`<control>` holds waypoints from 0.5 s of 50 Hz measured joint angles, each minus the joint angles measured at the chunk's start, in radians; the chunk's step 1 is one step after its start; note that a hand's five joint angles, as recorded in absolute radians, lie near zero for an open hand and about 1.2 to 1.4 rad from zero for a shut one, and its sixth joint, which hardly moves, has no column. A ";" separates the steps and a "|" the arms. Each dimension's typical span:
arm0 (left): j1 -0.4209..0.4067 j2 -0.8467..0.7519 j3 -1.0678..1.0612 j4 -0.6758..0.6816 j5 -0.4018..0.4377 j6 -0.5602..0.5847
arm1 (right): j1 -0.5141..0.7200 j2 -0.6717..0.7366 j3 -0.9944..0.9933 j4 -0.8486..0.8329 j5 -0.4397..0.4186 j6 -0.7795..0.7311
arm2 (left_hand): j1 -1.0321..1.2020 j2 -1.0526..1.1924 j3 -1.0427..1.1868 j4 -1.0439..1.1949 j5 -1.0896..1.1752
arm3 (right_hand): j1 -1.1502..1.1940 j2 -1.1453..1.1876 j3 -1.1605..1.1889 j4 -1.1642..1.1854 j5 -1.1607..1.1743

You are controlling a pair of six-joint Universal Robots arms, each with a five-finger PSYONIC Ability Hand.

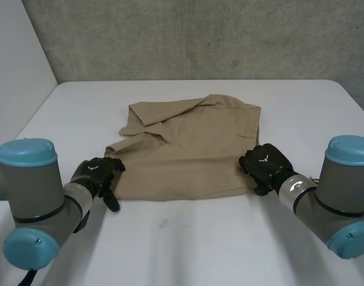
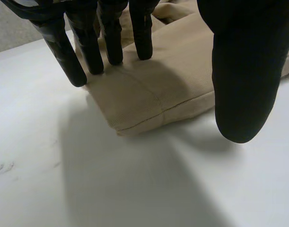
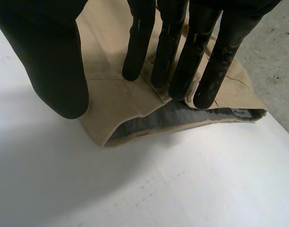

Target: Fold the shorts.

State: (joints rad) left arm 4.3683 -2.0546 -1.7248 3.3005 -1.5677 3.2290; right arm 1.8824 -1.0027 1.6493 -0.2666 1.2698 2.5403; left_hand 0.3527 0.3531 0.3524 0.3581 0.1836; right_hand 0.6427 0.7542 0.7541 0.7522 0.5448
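With shorts lying flat on the worktop, left hand and right hand resting straight-fingered, thumbs wide, on the near corners: pinch both layers firmly; lift evenly; avoid dragging.

White table fills foreground; matte top, far corners rounded. Few faint dark specks on tabletop near front centre. Faint scuff marks on tabletop in left wrist view. Behind table, grey concrete wall: rough, mottled, small pits and darker blotches. At left, plain pale panel meets concrete wall along slanted edge. Speckled grey surface beyond table edge in right wrist view. Light soft and even; tabletop bright, mild sheen.
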 measured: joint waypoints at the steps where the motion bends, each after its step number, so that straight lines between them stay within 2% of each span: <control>1: 0.001 -0.007 0.007 0.000 0.000 0.000 | 0.000 0.004 -0.005 0.000 0.000 0.000 | 0.000 0.000 0.000 0.000 0.000 | 0.021 0.020 0.021 0.022 0.018; 7: 0.004 -0.033 0.036 0.000 0.000 0.002 | 0.000 0.020 -0.026 0.001 0.001 0.000 | 0.000 0.000 0.000 0.000 0.000 | 0.047 0.069 0.066 0.070 0.051; 10: 0.004 -0.043 0.048 0.000 0.000 0.007 | 0.000 0.030 -0.040 0.002 0.002 0.002 | 0.000 0.006 0.000 0.000 0.004 | 0.223 0.258 0.259 0.263 0.236; 11: 0.004 -0.048 0.054 0.001 0.000 0.013 | 0.000 0.033 -0.046 0.002 0.002 0.003 | 0.000 0.006 0.000 0.000 0.004 | 0.297 0.397 0.393 0.396 0.376; 25: 0.004 -0.076 0.085 0.014 0.000 0.083 | 0.001 0.026 -0.059 0.008 0.013 0.017 | 0.121 0.109 0.110 0.110 0.112 | 0.298 0.425 0.425 0.437 0.423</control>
State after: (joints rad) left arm 4.3718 -2.1310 -1.6394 3.3143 -1.5677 3.3124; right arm 1.8837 -0.9764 1.5903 -0.2582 1.2830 2.5571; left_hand 0.4733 0.4621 0.4628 0.4680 0.2959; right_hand 0.9404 1.1796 1.1792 1.1889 0.9682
